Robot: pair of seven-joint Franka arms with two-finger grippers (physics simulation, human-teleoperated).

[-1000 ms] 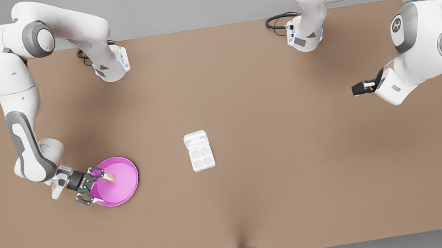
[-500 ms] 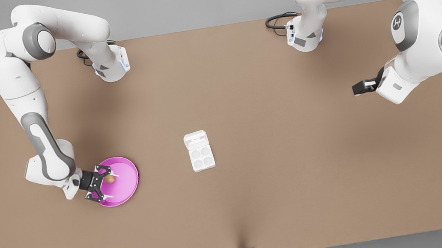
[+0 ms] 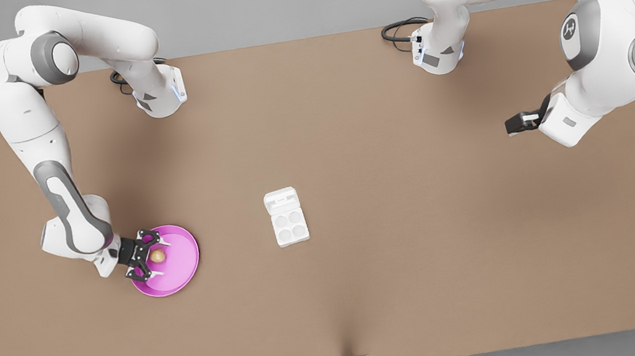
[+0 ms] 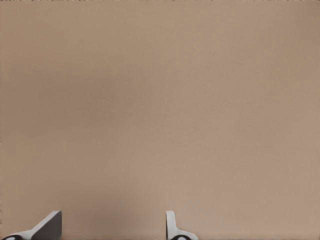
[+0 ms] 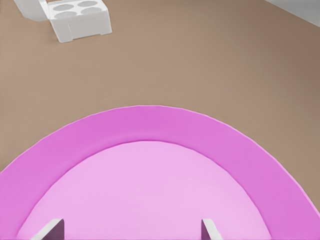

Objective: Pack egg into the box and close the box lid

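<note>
At the front view's lower left the right gripper (image 3: 153, 256), jaws apart, straddles the small, smooth, likely fragile egg (image 3: 157, 256) on the pink plate (image 3: 181, 271), best pinched gently across its middle; the left gripper (image 3: 516, 124), jaws apart, waits at right.

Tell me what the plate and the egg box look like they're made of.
Plate: likely smooth plastic, uniform glossy pink with a molded raised rim. Egg box: probably matte white foam or molded pulp, with thick soft-edged walls and cups; the render leaves it open.

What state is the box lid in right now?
Open: the box lid stands tilted up at the back edge of the box, all four cups exposed and empty.
</note>
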